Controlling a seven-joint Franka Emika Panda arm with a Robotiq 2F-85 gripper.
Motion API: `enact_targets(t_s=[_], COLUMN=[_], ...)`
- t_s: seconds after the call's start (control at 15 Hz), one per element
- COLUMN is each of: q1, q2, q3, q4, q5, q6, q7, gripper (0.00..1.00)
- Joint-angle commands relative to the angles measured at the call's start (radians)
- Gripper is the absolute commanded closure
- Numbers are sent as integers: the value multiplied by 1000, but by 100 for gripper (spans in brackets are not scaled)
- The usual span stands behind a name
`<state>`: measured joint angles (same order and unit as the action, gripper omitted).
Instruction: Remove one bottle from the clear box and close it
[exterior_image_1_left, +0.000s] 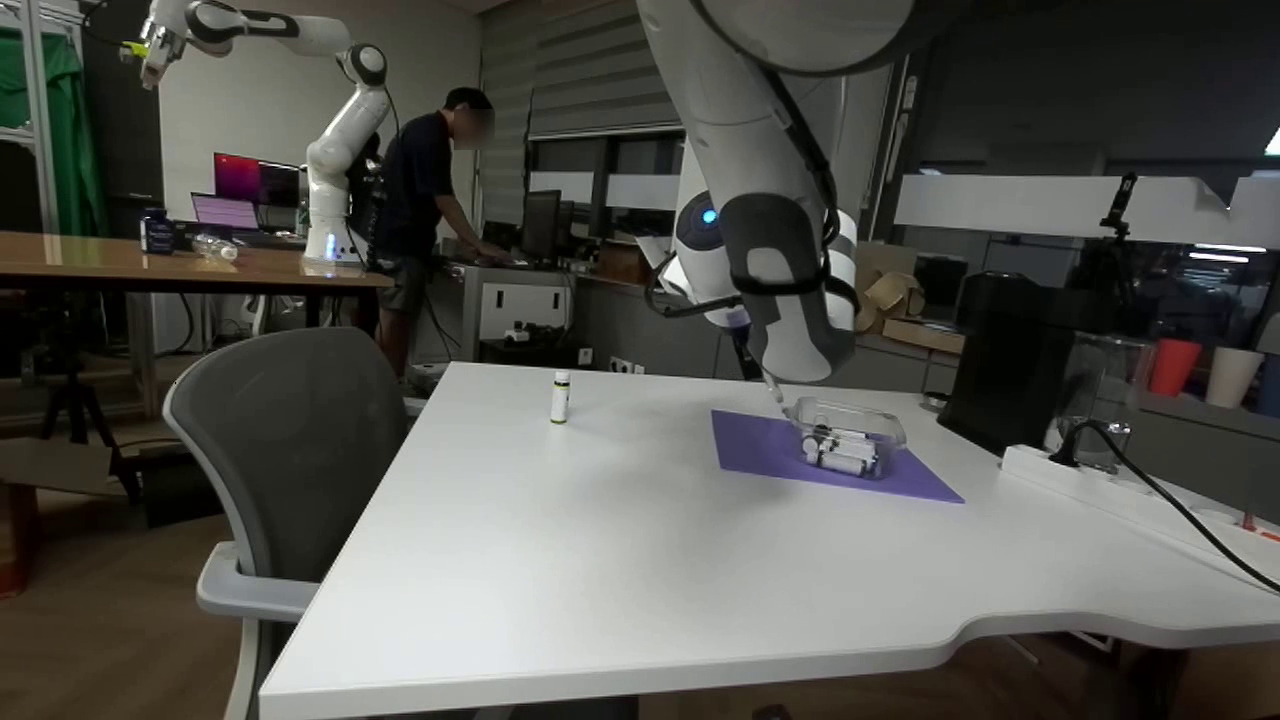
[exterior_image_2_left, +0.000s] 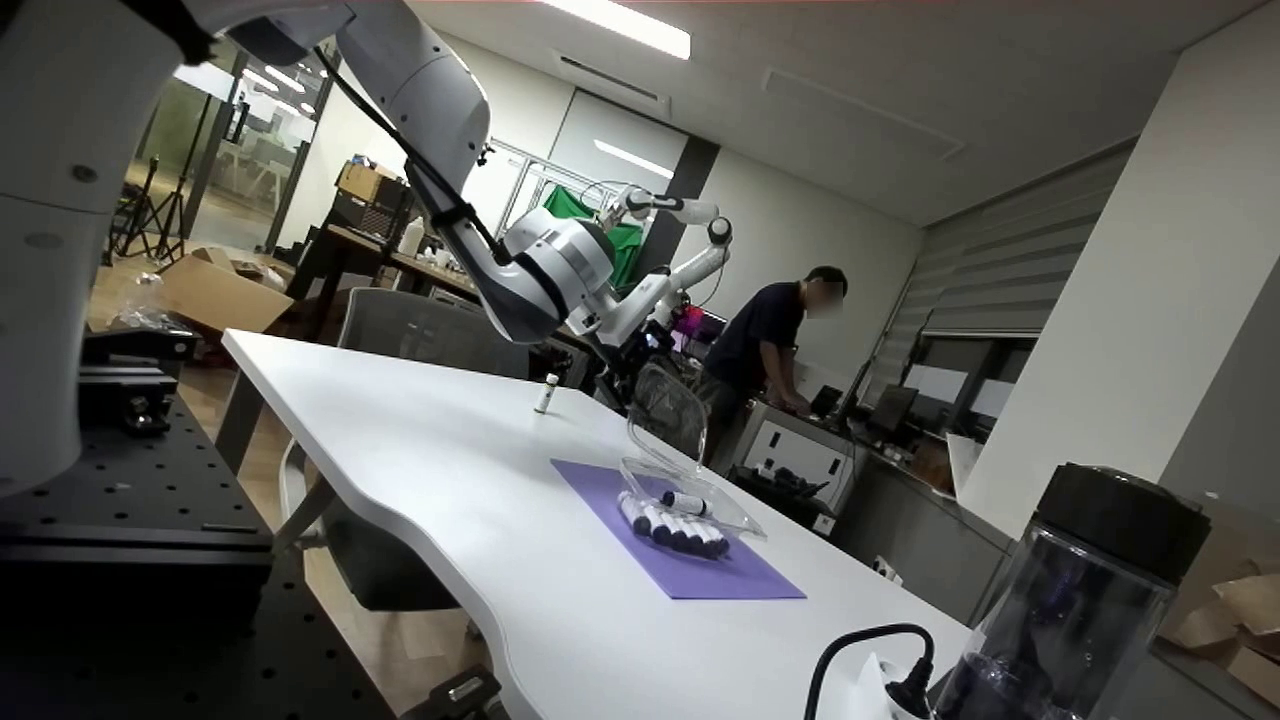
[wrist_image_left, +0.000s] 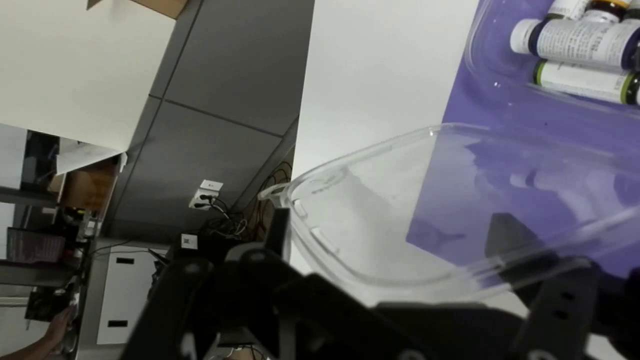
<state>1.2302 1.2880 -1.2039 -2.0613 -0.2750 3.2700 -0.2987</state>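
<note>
black two-finger gripper (wrist_image_left: 391, 218): jaws spread wide nr raised clear plastic lid (exterior_image_2_left: 668, 415); lid contact can't be confirmed. small white cyl bottle (exterior_image_1_left: 560, 398) stands upright on white tabletop (exterior_image_1_left: 600, 540), well apart from low clear plastic box (exterior_image_1_left: 860, 418). box on flat purple mat (exterior_image_1_left: 750, 445) w/ other white-labelled bottles (exterior_image_1_left: 845, 464) lying inside.

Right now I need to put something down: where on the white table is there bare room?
In an exterior view, the white table is bare from the standing bottle to the near edge, and between that bottle and the purple mat. Crowded: the mat, where the clear box holds bottles and the gripper is by the box's raised lid.
</note>
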Motion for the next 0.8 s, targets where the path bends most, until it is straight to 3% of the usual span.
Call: enact_targets(t_s=[0.0, 0.4, 0.73], q1=[56, 79, -16], q2=[-40, -106, -211], q3=[-49, -87, -67], q4=[-73, -182, -296], q5=[-15, -38, -61], q6=[-36, -70, -53], q7=[-14, -37, -75], gripper=[0, 0, 0])
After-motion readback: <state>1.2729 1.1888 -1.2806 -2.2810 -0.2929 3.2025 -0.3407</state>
